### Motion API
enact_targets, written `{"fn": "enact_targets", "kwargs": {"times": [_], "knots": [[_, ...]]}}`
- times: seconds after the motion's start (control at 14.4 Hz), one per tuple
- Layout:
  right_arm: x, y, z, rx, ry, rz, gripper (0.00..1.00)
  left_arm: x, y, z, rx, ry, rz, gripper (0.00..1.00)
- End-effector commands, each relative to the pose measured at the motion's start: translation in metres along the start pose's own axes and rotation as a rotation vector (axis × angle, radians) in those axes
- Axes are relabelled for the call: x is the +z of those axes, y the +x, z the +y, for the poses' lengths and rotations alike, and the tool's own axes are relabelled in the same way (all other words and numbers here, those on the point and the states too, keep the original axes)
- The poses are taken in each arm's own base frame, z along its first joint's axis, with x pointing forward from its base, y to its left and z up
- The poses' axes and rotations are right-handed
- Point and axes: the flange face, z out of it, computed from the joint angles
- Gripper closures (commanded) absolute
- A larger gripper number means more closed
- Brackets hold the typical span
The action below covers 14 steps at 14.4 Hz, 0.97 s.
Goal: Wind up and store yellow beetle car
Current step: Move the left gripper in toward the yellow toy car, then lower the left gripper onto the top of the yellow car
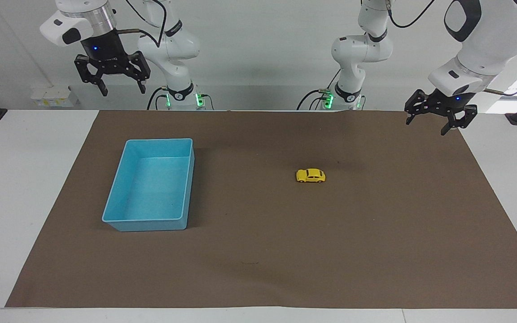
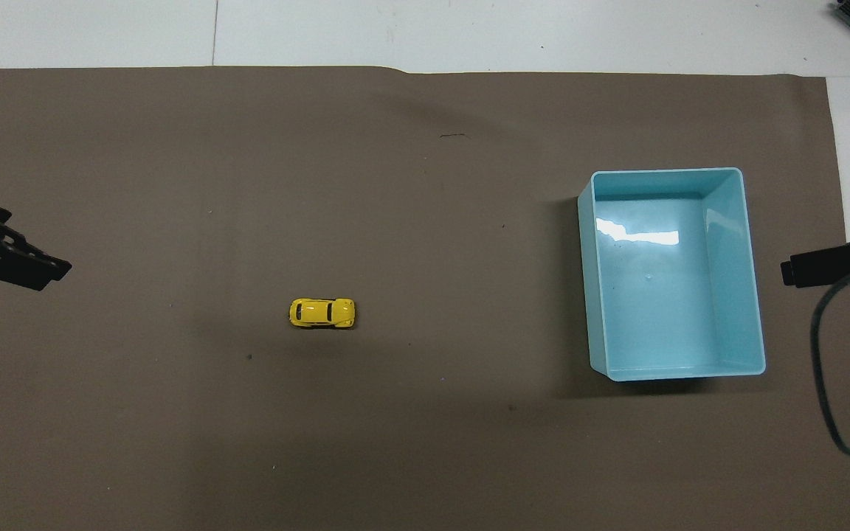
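The yellow beetle car (image 1: 310,175) stands on its wheels on the brown mat, alone near the middle, and shows in the overhead view (image 2: 322,313). The light blue bin (image 1: 126,218) sits empty toward the right arm's end, also seen from overhead (image 2: 589,280). My left gripper (image 1: 433,120) hangs open and empty in the air over the mat's corner at the left arm's end; only its edge shows overhead (image 2: 23,267). My right gripper (image 1: 111,82) is open and empty, held high above the table's edge beside the bin's end, and waits.
The brown mat (image 1: 258,251) covers most of the white table (image 1: 25,170). A black cable (image 2: 827,376) loops over the mat's edge at the right arm's end. Both arm bases (image 1: 182,96) stand at the table's robot end.
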Motion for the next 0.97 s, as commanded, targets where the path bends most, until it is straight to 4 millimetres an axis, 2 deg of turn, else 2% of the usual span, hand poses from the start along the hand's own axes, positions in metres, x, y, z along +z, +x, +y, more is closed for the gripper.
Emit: {"fn": "enact_targets", "kwargs": {"times": [0.0,0.14,0.21,0.35,0.63,0.9], "knots": [[0.001,-0.001,0.002,0.021,0.006,0.008,0.00,0.006,0.000,0.008,0.164,-0.007,-0.020,0.00],[0.001,-0.001,0.002,0.021,0.006,0.008,0.00,0.017,0.004,0.008,0.309,-0.021,-0.029,0.00],[0.001,-0.001,0.002,0.021,0.006,0.008,0.00,0.023,0.009,0.014,0.345,-0.028,-0.031,0.00],[0.001,-0.001,0.002,0.021,0.006,0.008,0.00,0.034,0.014,0.012,0.415,-0.037,-0.035,0.00],[0.001,-0.001,0.002,0.021,0.006,0.008,0.00,0.074,0.026,0.019,0.565,-0.035,-0.032,0.00],[0.001,-0.001,0.002,0.021,0.006,0.008,0.00,0.117,0.038,0.028,0.621,-0.019,-0.021,0.00]]}}
